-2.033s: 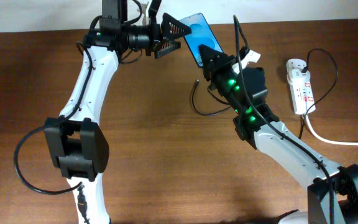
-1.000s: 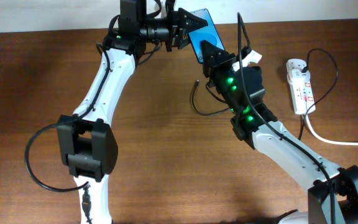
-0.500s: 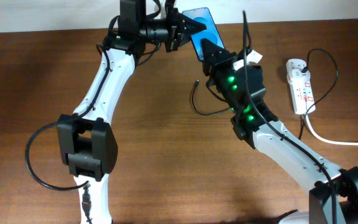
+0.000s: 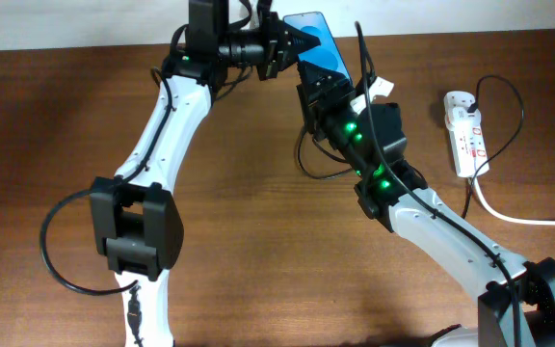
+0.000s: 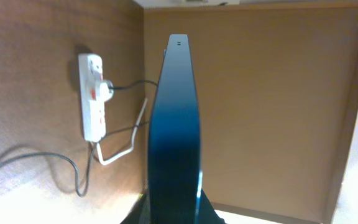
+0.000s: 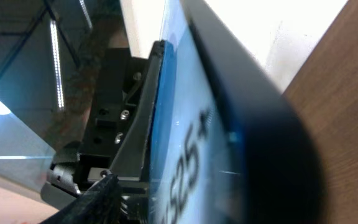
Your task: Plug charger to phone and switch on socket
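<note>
Barely shifted, the right tool (image 4: 311, 79) crowds the glossy blue phone (image 4: 324, 40), clamped in the left tool (image 4: 297, 44) above the woodgrain table's (image 4: 258, 241) far edge. Right tool's grip: opening. White oblong socket (image 4: 466, 135) lies well apart.

Dark brown wooden table (image 4: 258, 251), grain running left to right. A white power strip (image 4: 466, 133) is laid flat near the right edge, long side running front to back. A black cable (image 4: 515, 92) is plugged in at its far end and arcs over the wood beside it. A thick white cord (image 4: 518, 218) trails from its near end toward the right edge. A black loop (image 4: 298, 159) of thin cable is noted mid-table, partly hidden.
</note>
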`<state>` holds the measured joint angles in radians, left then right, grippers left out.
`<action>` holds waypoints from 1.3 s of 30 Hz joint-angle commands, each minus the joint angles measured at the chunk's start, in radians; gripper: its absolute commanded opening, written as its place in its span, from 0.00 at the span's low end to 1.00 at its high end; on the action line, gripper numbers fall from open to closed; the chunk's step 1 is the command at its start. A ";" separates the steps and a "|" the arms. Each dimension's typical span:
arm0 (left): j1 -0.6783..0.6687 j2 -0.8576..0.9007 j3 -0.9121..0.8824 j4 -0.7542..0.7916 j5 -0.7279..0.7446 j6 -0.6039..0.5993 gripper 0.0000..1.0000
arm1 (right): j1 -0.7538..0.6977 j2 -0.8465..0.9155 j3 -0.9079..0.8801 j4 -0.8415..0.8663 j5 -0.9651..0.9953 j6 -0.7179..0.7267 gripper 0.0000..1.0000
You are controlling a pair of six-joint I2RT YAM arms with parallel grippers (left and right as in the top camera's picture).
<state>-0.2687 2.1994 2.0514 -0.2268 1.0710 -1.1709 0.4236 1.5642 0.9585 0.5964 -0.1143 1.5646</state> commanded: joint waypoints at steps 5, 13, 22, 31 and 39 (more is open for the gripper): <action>0.142 -0.008 0.010 -0.128 -0.051 0.270 0.00 | -0.097 -0.004 0.003 -0.110 -0.196 -0.084 0.86; 0.208 -0.008 0.010 -0.437 0.037 0.632 0.00 | -0.308 -0.004 0.003 -0.601 -0.571 -0.583 0.99; 0.302 -0.008 0.010 -0.535 0.145 0.752 0.00 | -0.318 -0.004 0.040 -0.991 -0.516 -0.940 0.73; 0.337 -0.008 0.010 -0.535 0.118 0.754 0.00 | -0.233 0.199 0.652 -1.512 -0.186 -1.098 0.70; 0.337 -0.008 0.010 -0.579 0.118 0.753 0.00 | -0.142 0.593 0.999 -1.476 -0.135 -1.021 0.52</action>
<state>0.0669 2.2005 2.0506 -0.8017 1.1610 -0.4328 0.2733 2.0777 1.9388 -0.9039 -0.2836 0.4927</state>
